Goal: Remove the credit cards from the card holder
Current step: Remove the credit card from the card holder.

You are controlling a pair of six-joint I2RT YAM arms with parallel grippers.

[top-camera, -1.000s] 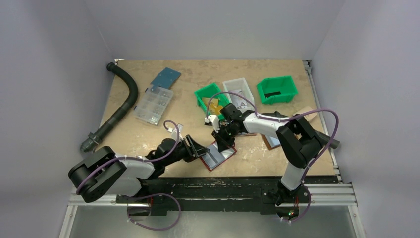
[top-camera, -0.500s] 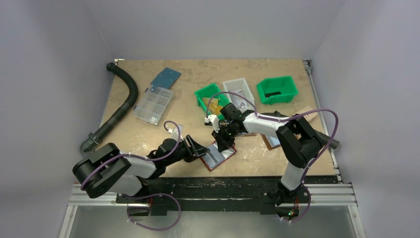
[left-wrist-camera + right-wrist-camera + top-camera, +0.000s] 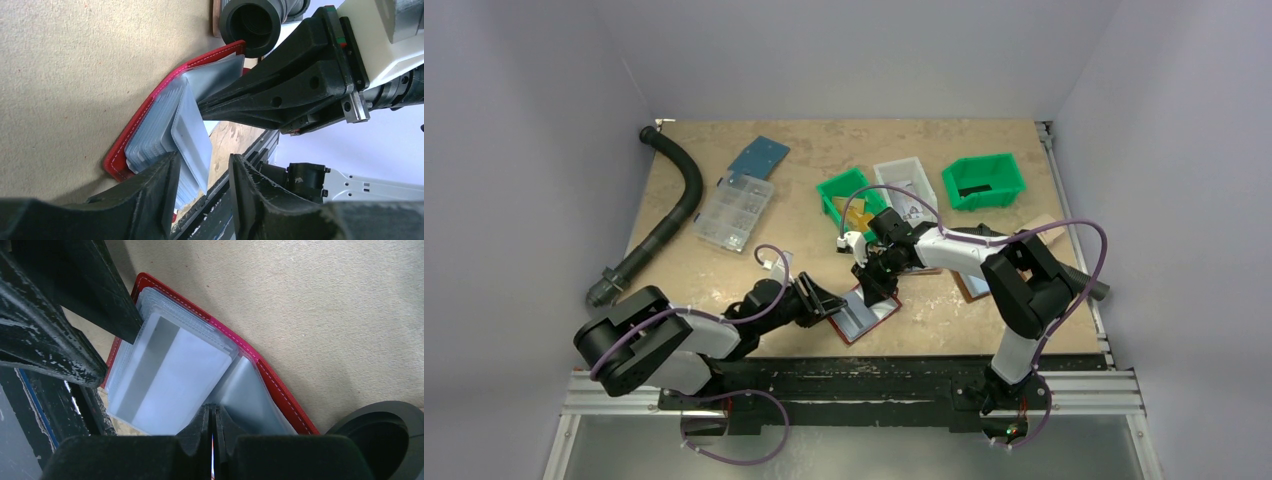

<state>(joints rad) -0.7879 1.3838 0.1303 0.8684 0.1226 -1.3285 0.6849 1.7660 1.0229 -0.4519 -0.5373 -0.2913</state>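
The tan chipboard table (image 3: pixel 714 275) carries the work close to its near edge, where both black-and-white arms meet over one spot. There the dark red bifold card holder (image 3: pixel 274 385) lies spread open with its pale blue-grey shiny pockets up, between the two grippers.

The right gripper (image 3: pixel 212 415) is closed, its tips together and bearing on the inner pocket near the fold. It looks to be pinning the holder in place, though I cannot tell if a thin leaf is pinched between the tips. The left gripper (image 3: pixel 202 161) stands part-open at the holder's outer end, one finger against the stack of pockets, with a gap on the other side.

A pale blue-grey credit card with a grey stripe (image 3: pixel 170 372) sits partly out of its pocket, its free edge reaching between the left fingers (image 3: pixel 160 185).

The step in hand appears to be drawing out this first card. Next, the left jaws need to close on the exposed edge and pull along the pocket's line while the right tips hold firm.
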